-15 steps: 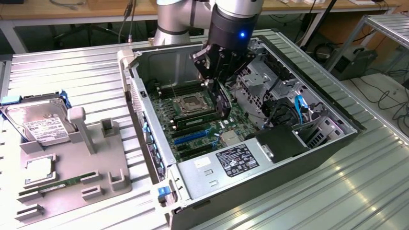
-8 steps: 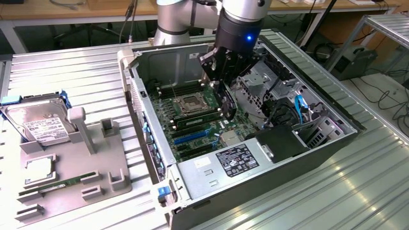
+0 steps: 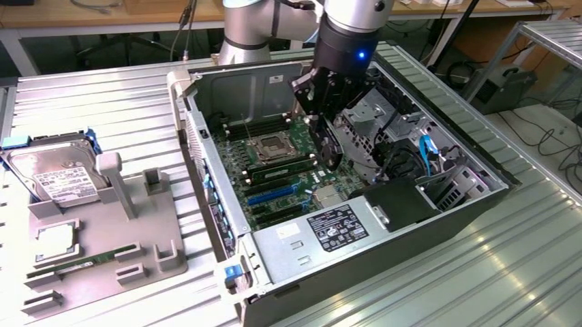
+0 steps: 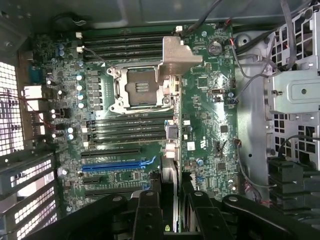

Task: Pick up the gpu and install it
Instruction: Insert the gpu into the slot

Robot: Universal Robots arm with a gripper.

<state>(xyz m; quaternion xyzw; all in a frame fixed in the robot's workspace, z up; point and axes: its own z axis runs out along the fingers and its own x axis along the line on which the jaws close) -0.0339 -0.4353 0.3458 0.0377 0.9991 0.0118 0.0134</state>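
In the exterior view the arm (image 3: 350, 27) reaches down into the open computer case (image 3: 473, 197), which lies on the ribbed metal desk (image 3: 454, 272). Its jaws are clamped on the gpu (image 3: 326, 146). The card hangs upright as a dark slab over the motherboard (image 3: 272, 178), just to the exterior view's right of the CPU socket (image 3: 272, 147). Whether its lower end touches the board cannot be told.

On the exterior view's left, well apart from the case, a grey holder (image 3: 136, 238) carries a silver hard drive (image 3: 56, 174) and a narrow memory stick (image 3: 86, 263).

The wrist view looks along the card. Here the gpu (image 4: 171, 165) shows edge-on between the jaws, with its silver bracket (image 4: 178, 52) at the far end, overlapping the socket (image 4: 140, 90). The card's edge runs crosswise to the blue expansion slot (image 4: 117, 165), which ends just beside it.
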